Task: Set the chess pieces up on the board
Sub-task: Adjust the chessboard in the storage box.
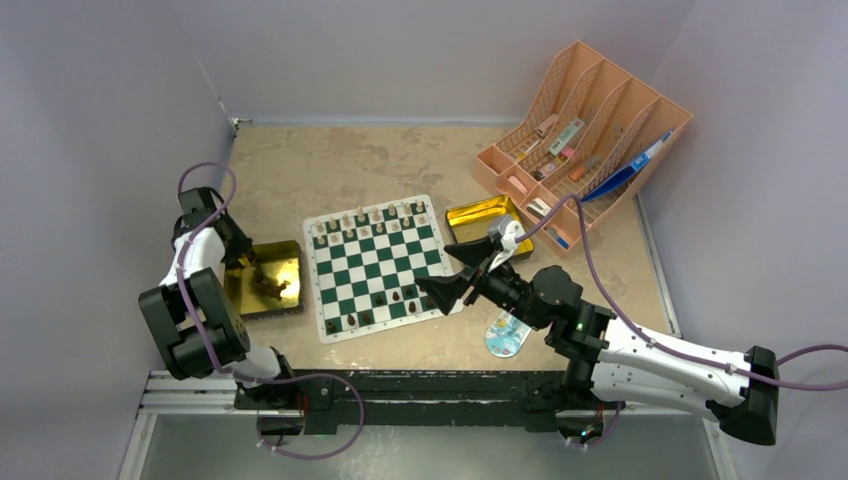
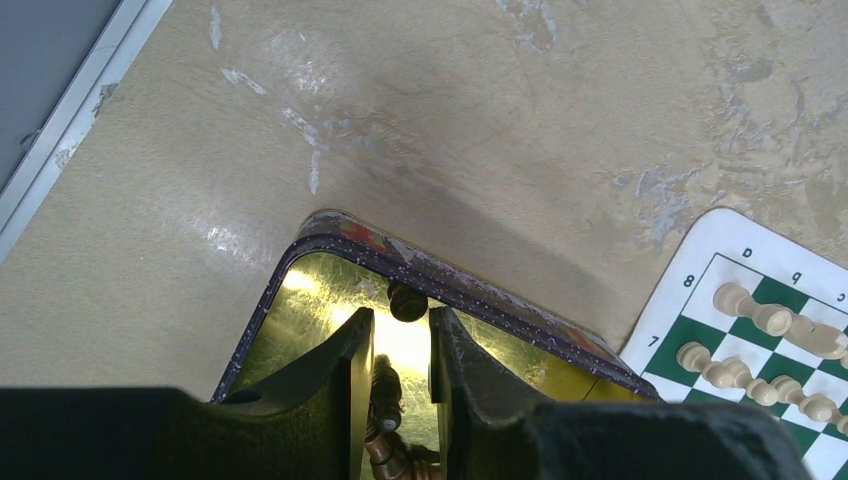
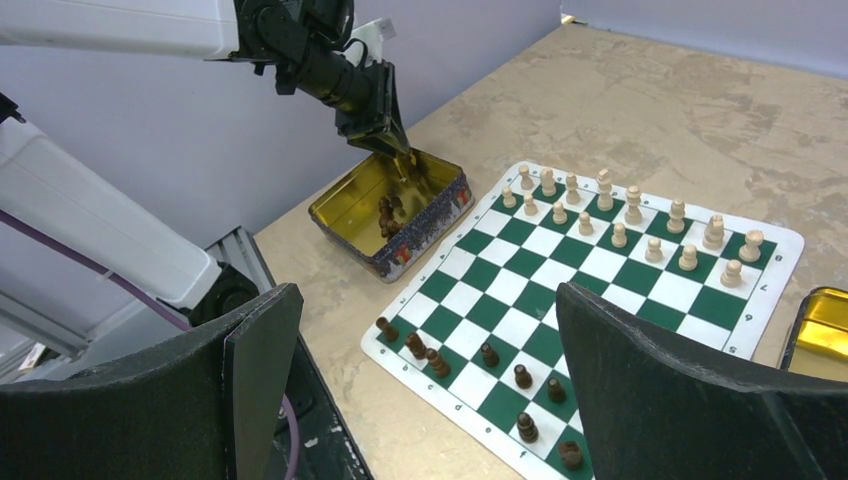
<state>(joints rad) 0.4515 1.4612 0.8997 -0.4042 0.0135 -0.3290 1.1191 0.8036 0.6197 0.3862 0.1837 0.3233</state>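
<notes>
The board (image 1: 375, 265) of green and white checks lies mid-table. Light chess pieces (image 1: 375, 220) fill its two far rows, and several dark ones (image 1: 395, 300) stand on its near rows. My left gripper (image 2: 401, 315) reaches down into the left gold tin (image 2: 300, 265). Its jaws are narrow around a lying dark piece (image 2: 385, 385), with a gap on the right side. Another dark piece (image 2: 407, 300) rests against the tin's wall. My right gripper (image 3: 428, 300) hangs wide open and empty above the board's near right part (image 3: 600, 290).
A second gold tin (image 1: 480, 215) sits at the board's far right corner. Behind it stands an orange rack (image 1: 590, 130) with pens and small items. A small blue-and-white item (image 1: 507, 335) lies under the right arm. Grey walls close in the table.
</notes>
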